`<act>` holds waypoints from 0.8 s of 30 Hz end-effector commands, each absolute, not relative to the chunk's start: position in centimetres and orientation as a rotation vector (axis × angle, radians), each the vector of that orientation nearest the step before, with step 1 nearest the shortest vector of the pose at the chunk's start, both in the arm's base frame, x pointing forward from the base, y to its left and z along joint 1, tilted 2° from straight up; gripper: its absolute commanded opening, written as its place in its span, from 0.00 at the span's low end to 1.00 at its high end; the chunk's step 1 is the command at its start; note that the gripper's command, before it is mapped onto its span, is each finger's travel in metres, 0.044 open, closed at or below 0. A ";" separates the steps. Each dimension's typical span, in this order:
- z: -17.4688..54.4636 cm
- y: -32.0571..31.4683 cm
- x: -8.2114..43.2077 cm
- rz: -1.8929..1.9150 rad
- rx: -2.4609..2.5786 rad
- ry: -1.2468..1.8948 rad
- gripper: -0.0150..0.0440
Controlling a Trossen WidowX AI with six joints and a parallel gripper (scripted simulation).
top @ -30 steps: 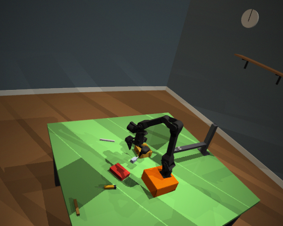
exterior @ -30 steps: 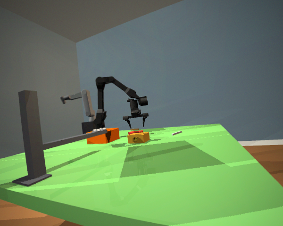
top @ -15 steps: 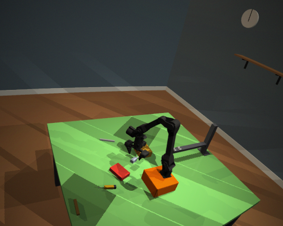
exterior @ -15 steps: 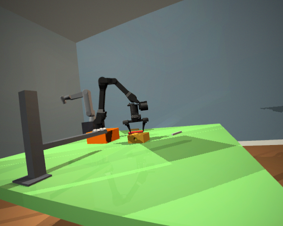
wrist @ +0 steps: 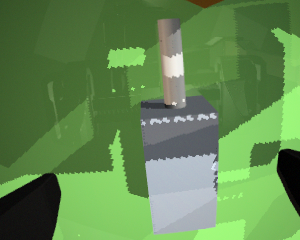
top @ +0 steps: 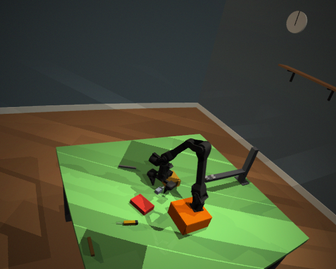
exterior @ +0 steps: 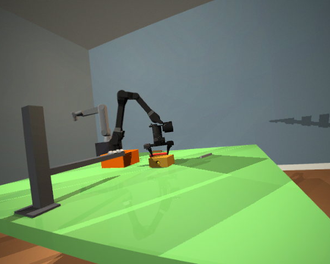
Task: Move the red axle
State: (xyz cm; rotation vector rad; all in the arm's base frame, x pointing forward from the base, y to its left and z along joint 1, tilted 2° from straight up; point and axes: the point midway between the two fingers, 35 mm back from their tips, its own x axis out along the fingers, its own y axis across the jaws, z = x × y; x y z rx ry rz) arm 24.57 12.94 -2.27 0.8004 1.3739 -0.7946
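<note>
One pincer (top: pixel 158 185) (exterior: pixel 159 154) (wrist: pixel 172 175), wide open, gripping nothing! One red block (top: pixel 141 204) (exterior: pixel 159 154), one yellow block (top: pixel 176 179) (exterior: pixel 167 160), one screwdriver (top: pixel 130 222), one grey bracket (top: pixel 225 174) (exterior: pixel 36 156); where the red axle is, I can't tell

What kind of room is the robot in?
Probably a robot workshop or lab: a black jointed robot arm stands over a bright green table, and a yellow-handled tool with thin metal prongs lies there.
</note>
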 end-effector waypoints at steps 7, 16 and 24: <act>-4.0 12.8 24.3 -0.797 0.794 1.382 1.00; -4.1 12.8 24.3 -0.797 0.794 1.382 0.69; -4.1 12.8 24.3 -0.797 0.794 1.382 0.40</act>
